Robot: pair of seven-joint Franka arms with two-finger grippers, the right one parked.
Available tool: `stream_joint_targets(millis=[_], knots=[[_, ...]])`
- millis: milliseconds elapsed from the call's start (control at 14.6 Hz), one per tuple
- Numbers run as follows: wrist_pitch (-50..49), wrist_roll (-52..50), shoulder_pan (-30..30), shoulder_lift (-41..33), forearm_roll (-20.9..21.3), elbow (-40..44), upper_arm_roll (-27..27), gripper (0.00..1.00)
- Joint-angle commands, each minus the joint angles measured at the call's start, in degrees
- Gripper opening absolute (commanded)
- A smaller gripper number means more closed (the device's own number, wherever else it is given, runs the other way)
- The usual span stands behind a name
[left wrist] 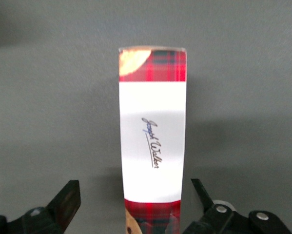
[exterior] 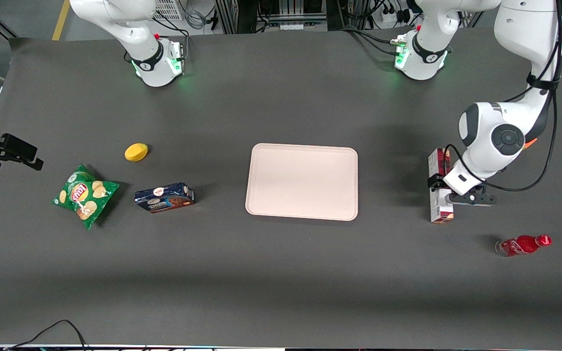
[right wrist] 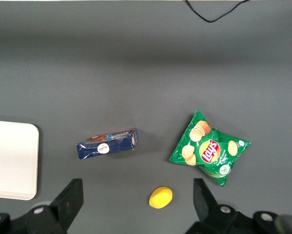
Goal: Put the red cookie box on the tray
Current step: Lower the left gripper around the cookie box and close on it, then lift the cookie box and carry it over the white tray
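Soda bottle (exterior: 522, 245), red and lying on its side, comes first, closest to the front camera at the working arm's end of the table. At about 11 o'clock from it is what I'm after, the red cookie box (exterior: 441, 212), flat on the dark table, its long axis running 12 to 6 in the front view, with plaid at both ends and white in the middle. My gripper (exterior: 441, 187) is down over the middle of it. From my wrist I see the box (left wrist: 153, 136) running straight away between my fingers (left wrist: 68, 200), white panel with a signature, plaid band at each end. My gripper (left wrist: 134, 182) is spread wide, one finger on each side of the box, with grey table showing in both gaps, so I'm released and grasping nothing. The tray (exterior: 303, 181), pale and bare, sits mid-table, and the box is at its 3 o'clock, well apart from it, not on it. Out at the tray's 9 o'clock, toward the parked arm's end, lies a dark blue cookie box (exterior: 165, 197), with a green chips bag (exterior: 85, 195) at its 9 o'clock and a small yellow object (exterior: 136, 152) at its 11 o'clock.
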Motion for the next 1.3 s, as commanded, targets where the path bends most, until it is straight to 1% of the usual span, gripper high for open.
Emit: stream_joint_targets(millis=[0,69,137,206,275,343,412,618,686,892,1029,1167,1235], knots=[[0.94,0.72,0.15,0.71,-2.62,-1.33,-0.34,1.0],[1.03,0.72,0.15,0.97,-2.63,-1.24,-0.34,0.98],[0.94,0.8,0.15,0.89,-2.63,-1.24,-0.34,0.91],[0.68,0.8,0.15,0.71,-2.63,-1.24,-0.42,0.79],[0.16,0.63,0.15,0.36,-2.72,-1.16,-0.6,0.65],[-0.46,0.54,0.15,0.01,-2.72,-0.98,-0.86,0.55],[-1.94,0.28,0.15,-0.25,-2.89,-0.63,-1.04,0.49],[-5.91,0.71,0.15,-1.05,-6.31,0.34,-1.74,0.35],[-5.91,0.8,0.15,-1.05,-6.32,0.34,-1.74,0.3],[-6.09,1.41,0.15,-1.13,-6.32,0.86,-1.74,0.13],[-8.79,4.48,0.15,-1.57,-6.32,2.61,-1.74,0.04],[-15.55,4.67,0.15,-2.8,-6.32,6.91,-1.74,0.0],[-18.8,4.67,0.15,-3.59,-6.41,9.19,-1.74,0.0]])
